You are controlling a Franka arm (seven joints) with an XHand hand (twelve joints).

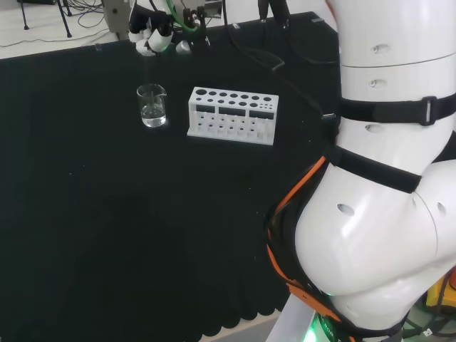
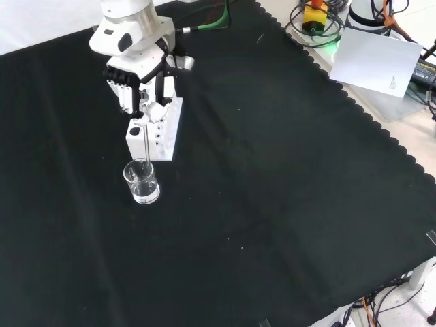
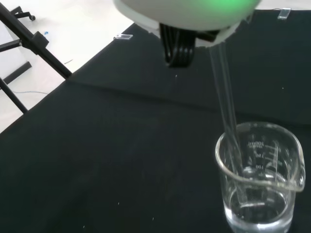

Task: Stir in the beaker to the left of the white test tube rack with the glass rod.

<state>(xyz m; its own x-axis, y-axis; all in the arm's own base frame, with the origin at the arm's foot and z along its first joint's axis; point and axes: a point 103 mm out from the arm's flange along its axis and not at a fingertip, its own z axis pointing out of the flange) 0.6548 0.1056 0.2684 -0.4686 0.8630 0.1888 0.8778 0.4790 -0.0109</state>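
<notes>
While held by the hand [image 2: 146, 92], glass rod [image 3: 226, 104] tip inside beaker [image 3: 260, 177].

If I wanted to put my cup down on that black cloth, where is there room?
Most of the cloth is bare: everything on the front view's right and below the beaker. It is crowded only at upper left, where the robot hand, glass rod, beaker and white rack cluster.

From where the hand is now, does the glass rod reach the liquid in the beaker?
Probably yes. The hand holds the glass rod above the beaker, and the wrist view shows the rod passing the rim, its tip down in the clear liquid. Nothing blocks it.
</notes>
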